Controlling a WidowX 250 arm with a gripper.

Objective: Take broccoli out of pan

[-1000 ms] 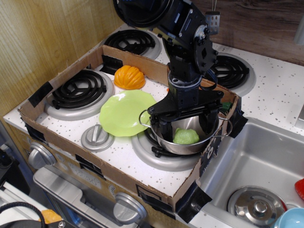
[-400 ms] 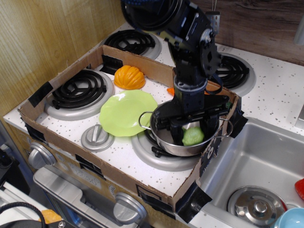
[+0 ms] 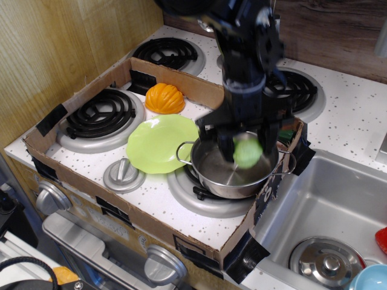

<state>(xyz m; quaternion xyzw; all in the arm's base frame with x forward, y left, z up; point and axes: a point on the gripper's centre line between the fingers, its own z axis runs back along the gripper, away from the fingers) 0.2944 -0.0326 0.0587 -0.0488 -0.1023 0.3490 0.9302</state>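
The pale green broccoli (image 3: 247,152) hangs in my gripper (image 3: 245,147), lifted just above the rim of the shiny steel pan (image 3: 224,175). The gripper is shut on the broccoli; one dark finger (image 3: 268,140) shows at its right. The pan sits on the front right burner with its two wire handles out to the sides, and its inside shows bare metal. The black arm comes down from the top of the view.
A flat lime-green plate (image 3: 158,142) lies left of the pan, touching its handle. An orange toy (image 3: 164,98) sits behind it. A grey stove knob sits at the front left. Cardboard walls (image 3: 78,96) ring the stove. A sink (image 3: 329,223) lies to the right.
The gripper closed on the broccoli inside the pan and rose with it; the broccoli now hangs above the pan's rim, and the pan is empty.
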